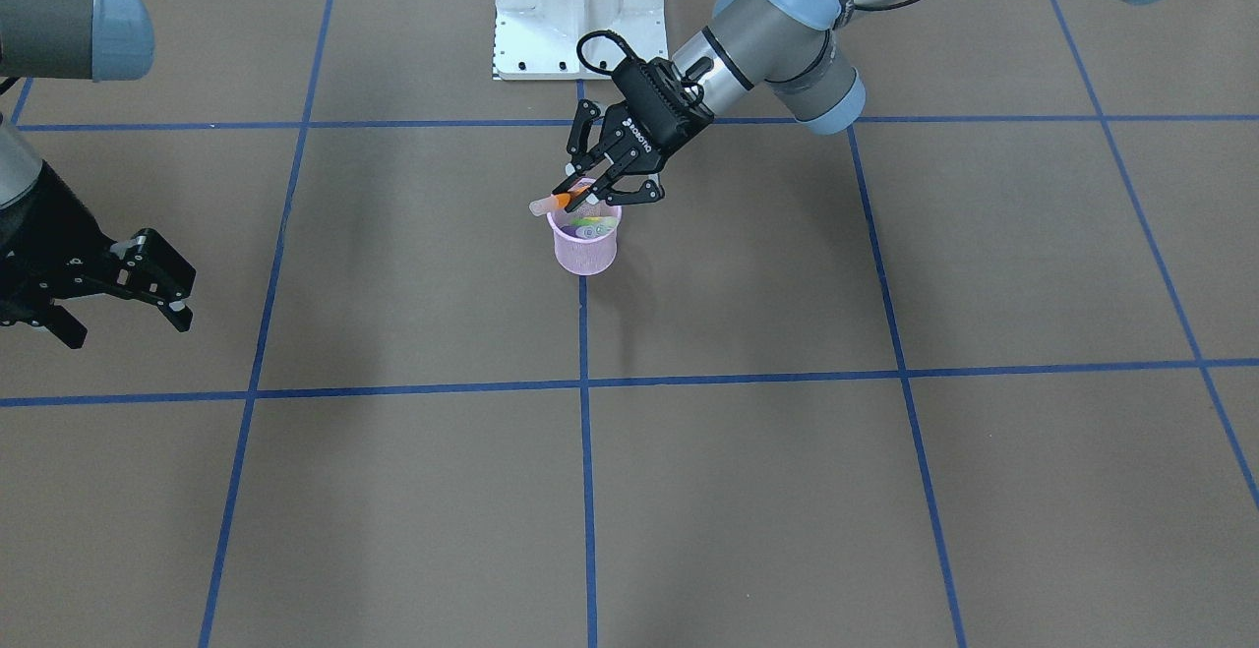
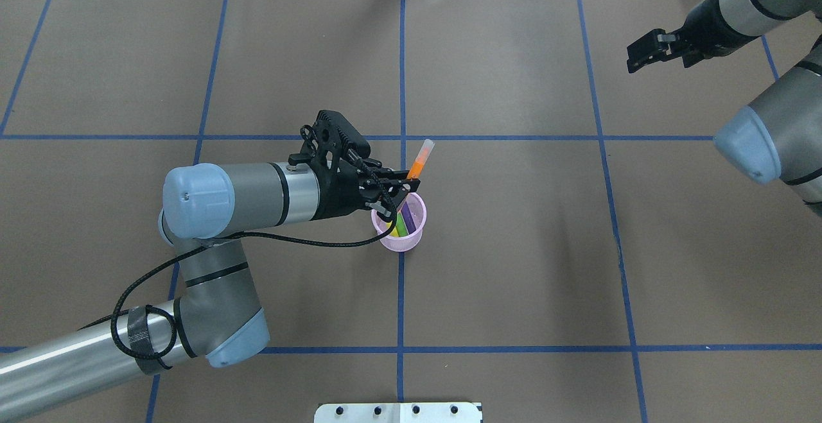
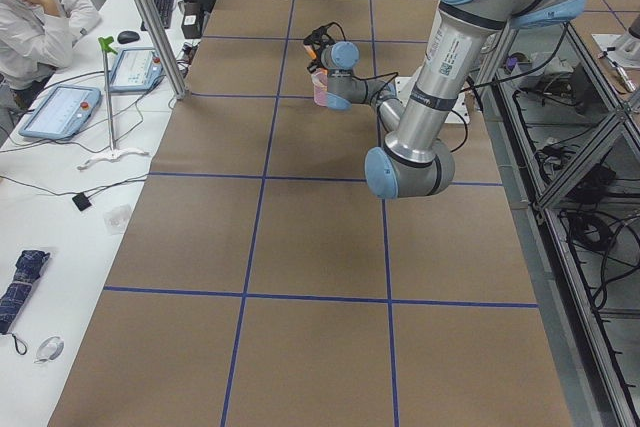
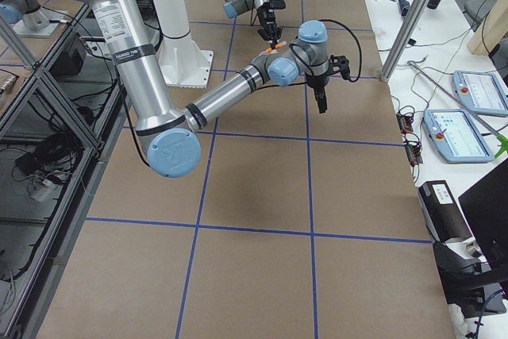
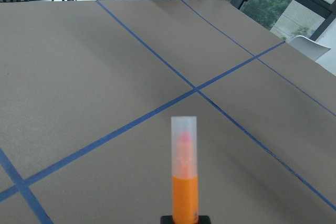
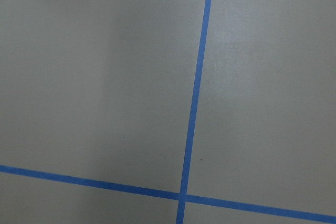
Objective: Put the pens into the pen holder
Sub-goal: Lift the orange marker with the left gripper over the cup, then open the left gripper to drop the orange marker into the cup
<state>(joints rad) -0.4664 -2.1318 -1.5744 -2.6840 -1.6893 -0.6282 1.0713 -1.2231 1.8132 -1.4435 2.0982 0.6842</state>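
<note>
orange pen [image 2: 417, 165] is pinched in the left end effector [image 2: 401, 190], slanting over the pen holder [image 2: 404, 243] rim, cap outward. let go at this tilt, it could catch the rim and roll onto the bench [image 2: 514, 282]. right end effector [image 1: 128, 328] hangs spread, empty.

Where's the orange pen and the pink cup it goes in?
orange pen [image 2: 417, 167]: overhead view, on its orange body, below the pale cap.
pink cup [image 1: 585, 253]: front-facing view, on its mesh wall.
</note>
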